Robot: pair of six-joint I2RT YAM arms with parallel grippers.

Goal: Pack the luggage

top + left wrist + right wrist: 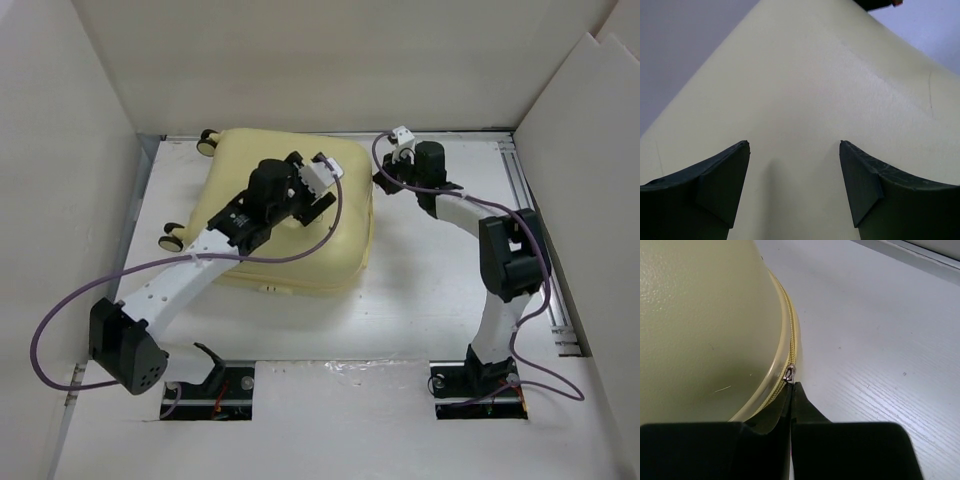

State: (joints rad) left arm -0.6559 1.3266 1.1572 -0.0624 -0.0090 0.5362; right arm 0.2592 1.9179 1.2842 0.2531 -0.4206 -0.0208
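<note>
1. On the white table [430,290], the pale-yellow luggage [340,250] is lying flat with its shell closed and its wheels on the left side.
2. Over the lid, the left gripper [794,145] is hanging with its jaws spread apart and gripping nothing. I cannot tell whether the tips are touching the shell.
3. At the suitcase's right edge, the right gripper [791,386] is sitting with its jaws pressed together. Their tips are right at the zipper pull [789,373], and they appear to be pinching its tab.
4. The step in hand is probably zipping the case shut. To do it well, the pull should be travelling along the zipper track [791,335] and hugging the rounded corner — not being tugged away from the shell.
5. The left arm should be bearing down on the lid, so the two halves are meeting and the case is not sliding.
6. The thin tab may be slipping out at the curve — a slow, low pull suits it.
</note>
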